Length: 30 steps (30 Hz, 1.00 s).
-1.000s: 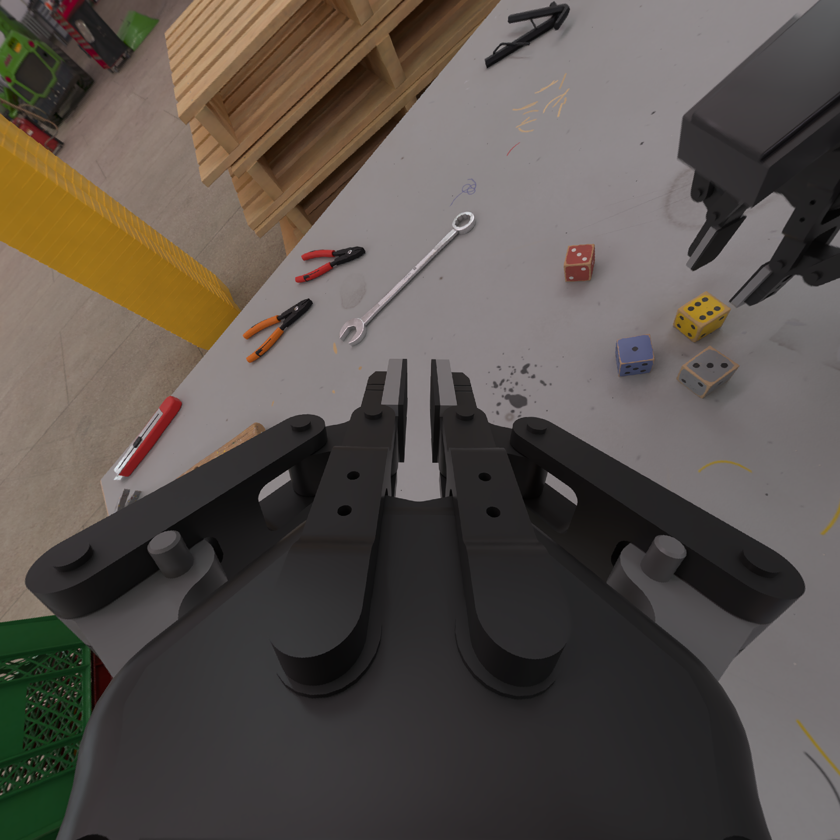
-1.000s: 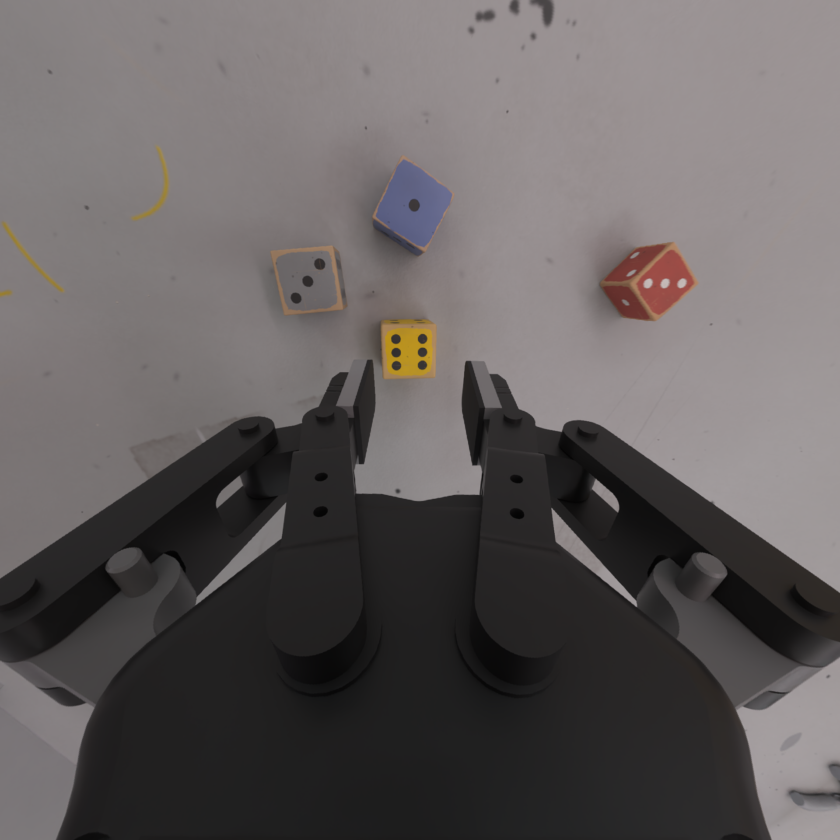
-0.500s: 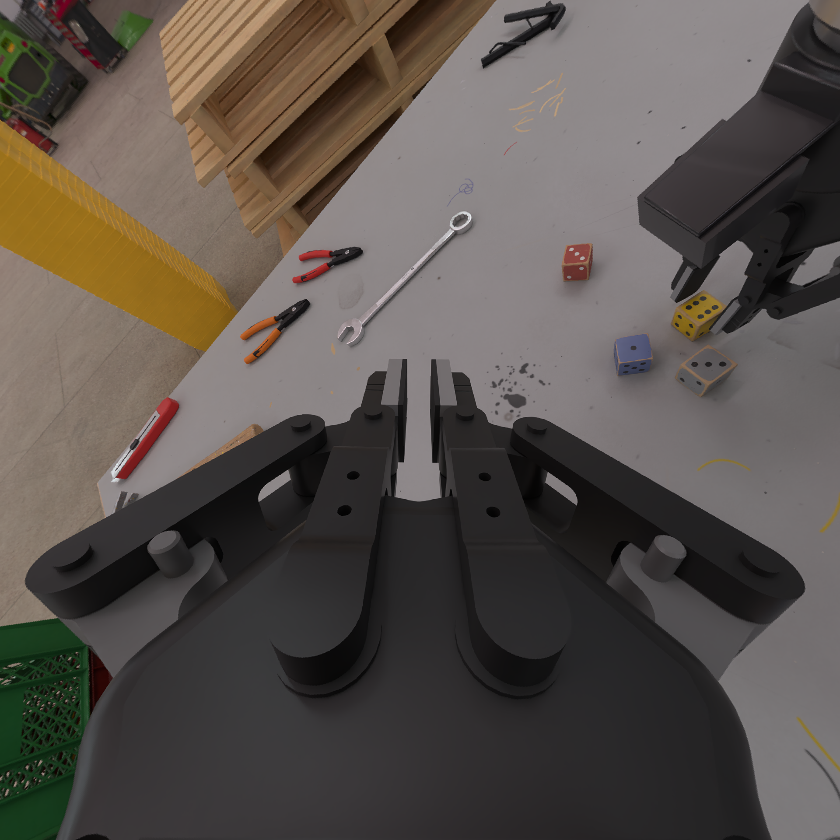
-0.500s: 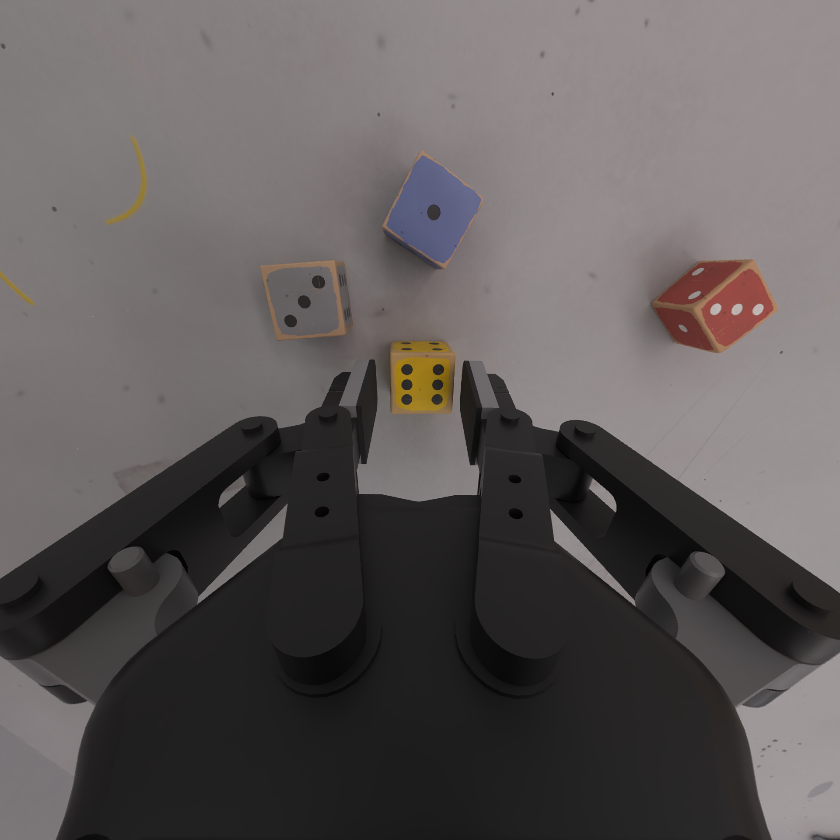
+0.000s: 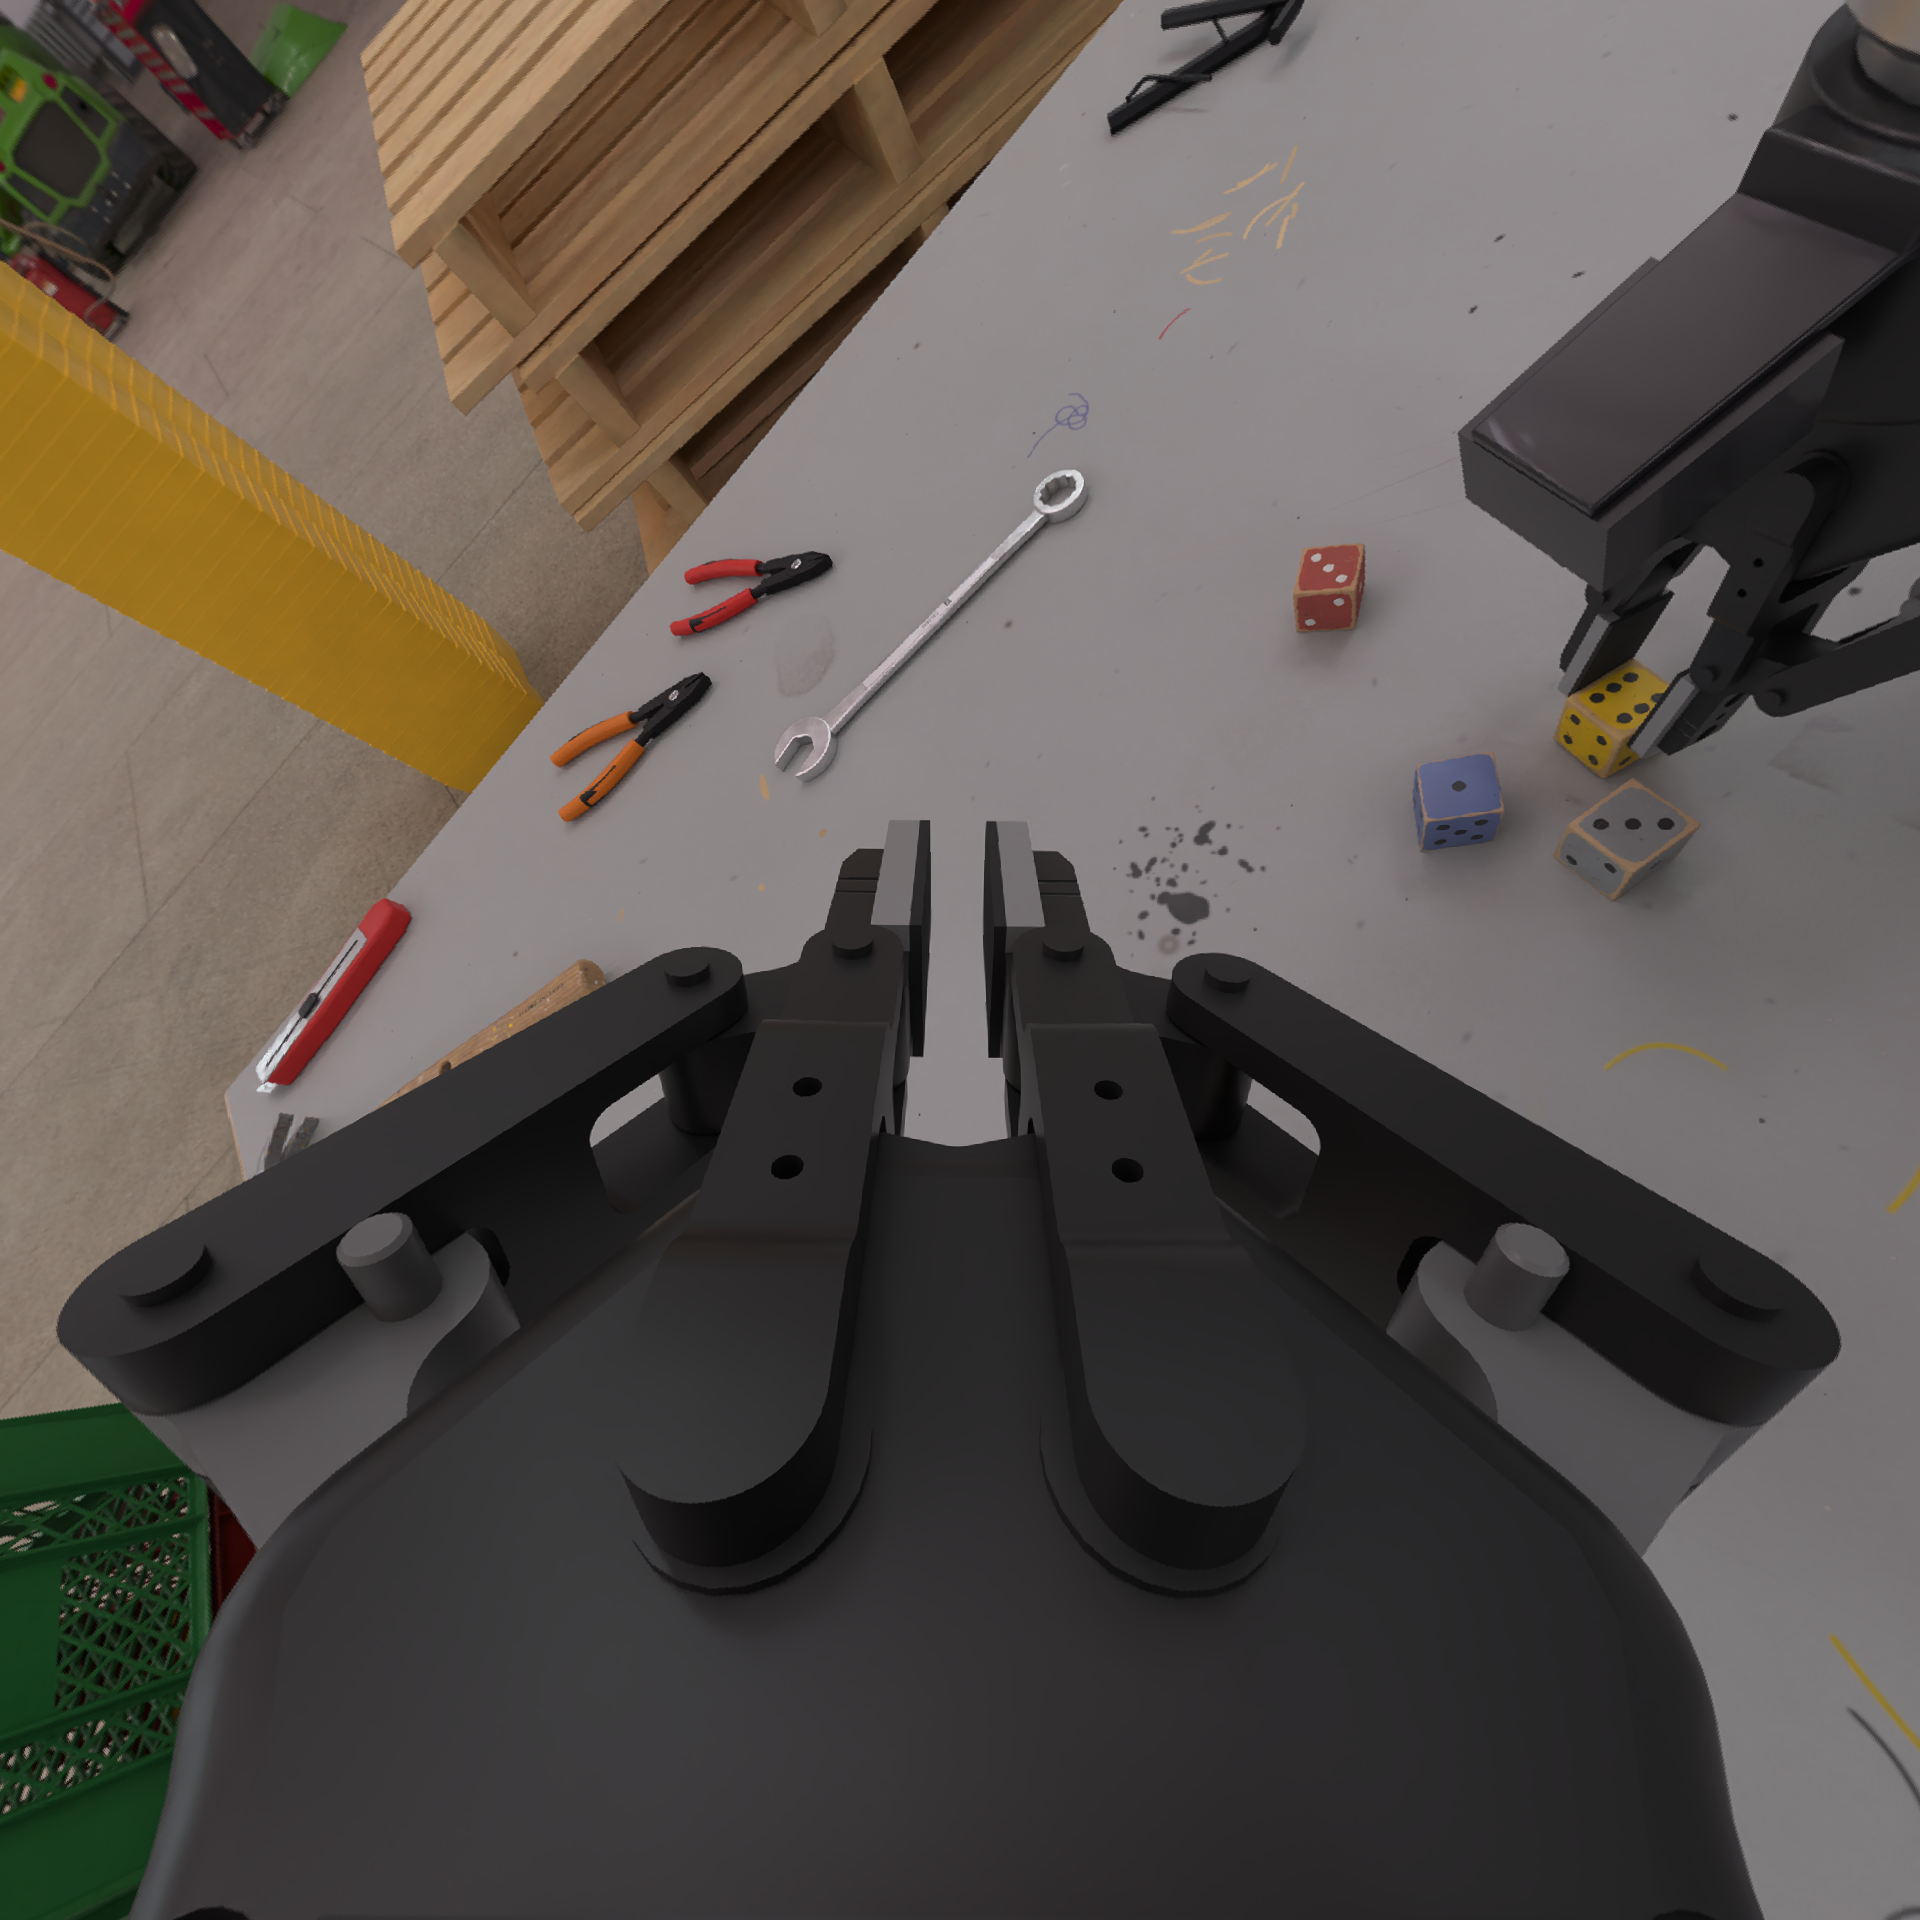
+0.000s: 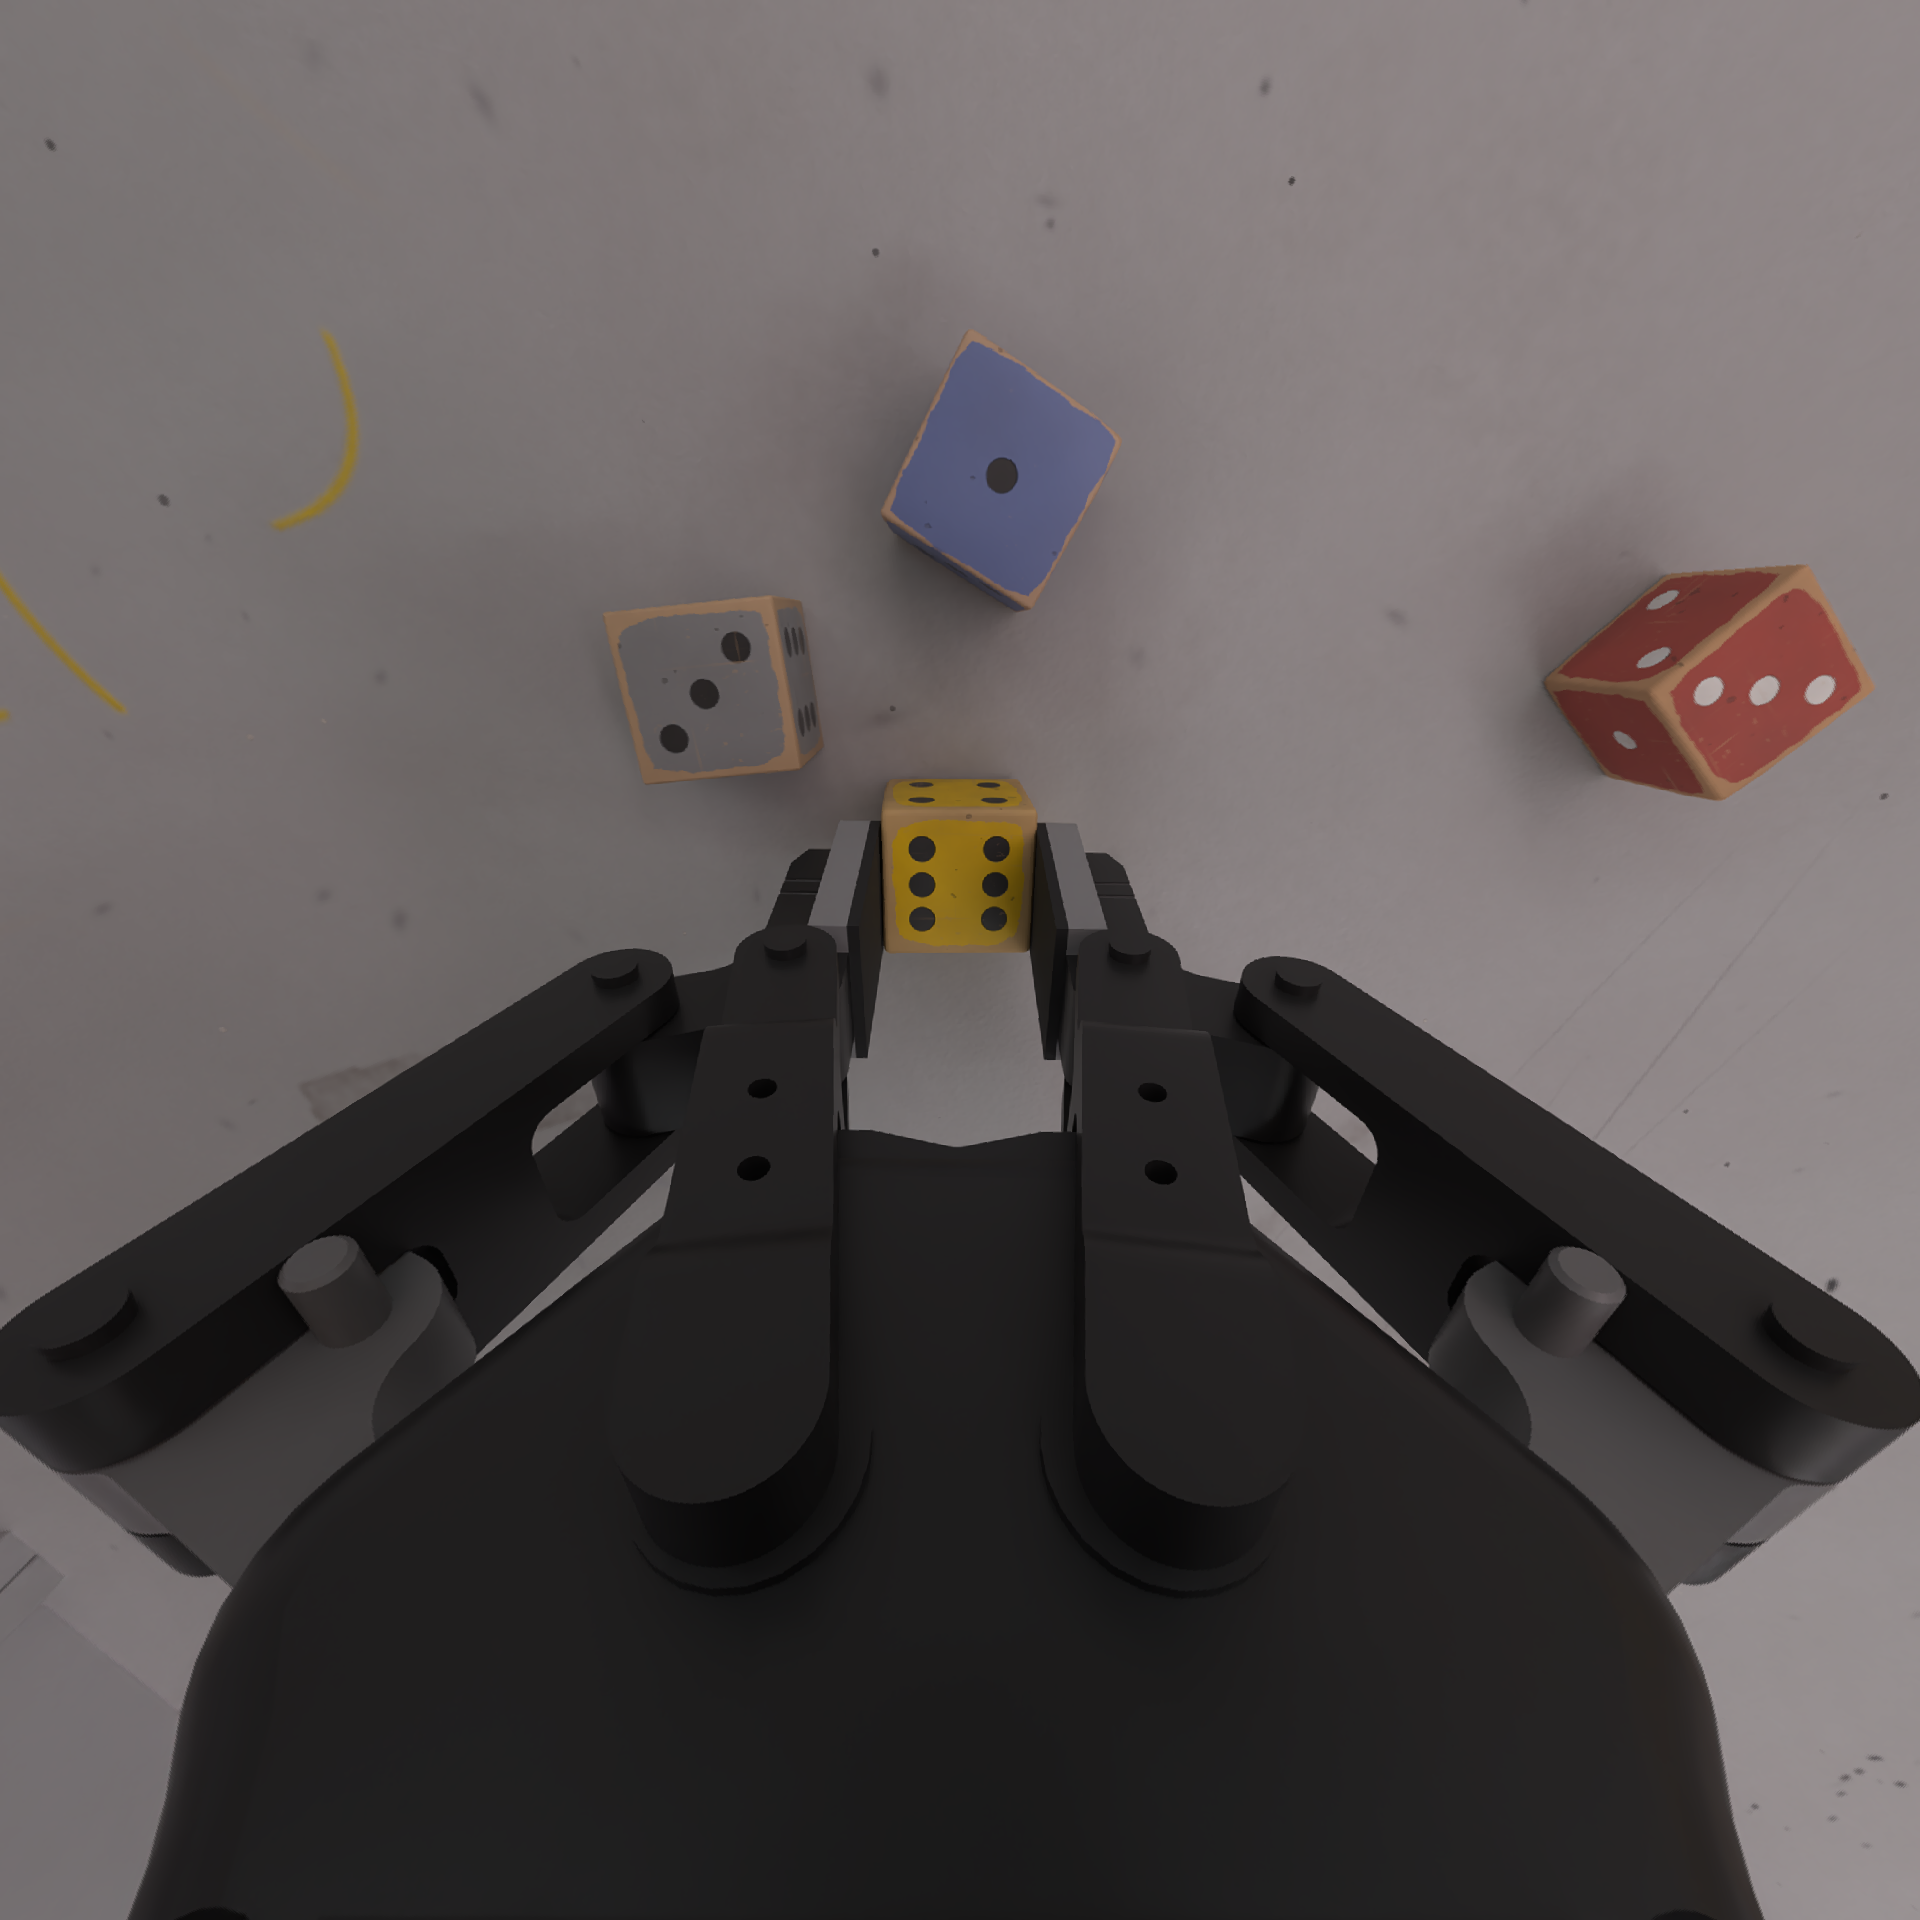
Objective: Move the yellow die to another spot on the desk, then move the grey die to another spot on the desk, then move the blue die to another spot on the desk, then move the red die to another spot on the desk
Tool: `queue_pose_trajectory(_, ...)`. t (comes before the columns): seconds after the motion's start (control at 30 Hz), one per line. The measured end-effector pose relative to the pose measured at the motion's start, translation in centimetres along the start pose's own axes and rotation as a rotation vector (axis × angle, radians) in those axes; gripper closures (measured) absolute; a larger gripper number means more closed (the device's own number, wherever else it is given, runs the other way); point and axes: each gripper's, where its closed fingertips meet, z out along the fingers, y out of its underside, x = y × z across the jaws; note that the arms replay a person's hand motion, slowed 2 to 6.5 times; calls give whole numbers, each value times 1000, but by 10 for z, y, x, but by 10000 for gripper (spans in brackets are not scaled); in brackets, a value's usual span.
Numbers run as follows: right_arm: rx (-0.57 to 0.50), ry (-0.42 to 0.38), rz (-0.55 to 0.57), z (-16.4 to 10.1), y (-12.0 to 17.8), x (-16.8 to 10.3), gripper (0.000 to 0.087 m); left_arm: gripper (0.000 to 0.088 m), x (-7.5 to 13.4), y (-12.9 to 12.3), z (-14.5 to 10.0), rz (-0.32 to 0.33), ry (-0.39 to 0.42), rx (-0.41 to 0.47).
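The yellow die (image 6: pixel 956 883) sits on the grey desk (image 6: pixel 1351 260) between my right gripper's (image 6: pixel 956 857) pads, which press on its two sides. In the left wrist view the right gripper (image 5: pixel 1623 694) stands over the yellow die (image 5: pixel 1600 719) at the right. The grey die (image 6: pixel 712 688) (image 5: pixel 1626 836) and the blue die (image 6: pixel 1000 470) (image 5: pixel 1457 802) lie close beside it. The red die (image 6: pixel 1709 681) (image 5: pixel 1328 588) lies apart. My left gripper (image 5: pixel 951 862) is empty above the desk's near left part, its jaws drawn together with a narrow slit.
A wrench (image 5: pixel 935 623), red pliers (image 5: pixel 753 590), orange pliers (image 5: pixel 629 743) and a red utility knife (image 5: pixel 338 992) lie along the desk's left edge. A black tool (image 5: pixel 1195 52) lies far off. Wooden pallets (image 5: pixel 675 208) and a green crate (image 5: pixel 83 1610) stand off the desk.
My right gripper came down around the yellow die and its fingers closed onto the die's sides. The left gripper and the other dice have not moved.
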Motion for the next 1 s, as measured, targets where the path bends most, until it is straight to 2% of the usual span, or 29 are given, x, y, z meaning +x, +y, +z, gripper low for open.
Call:
queue_pose_trajectory(0.2,38,4,14,-9,-3,0,621,784,-1,0,0,-3,0,2)
queue_pose_trajectory(0.33,91,34,15,-29,-9,0,621,783,-1,1,0,-3,-1,-1)
queue_pose_trajectory(0.47,185,91,29,-64,-18,3,621,783,-3,2,0,-5,-4,-4)
queue_pose_trajectory(0.7,373,214,109,-142,-22,18,621,784,-3,3,0,-9,-4,-10)
queue_pose_trajectory(0.87,441,335,210,-187,-1,43,621,784,-3,4,1,-6,-5,-16)
queue_pose_trajectory(1.0,447,401,327,-206,27,64,621,784,-3,4,1,-3,-7,-18)
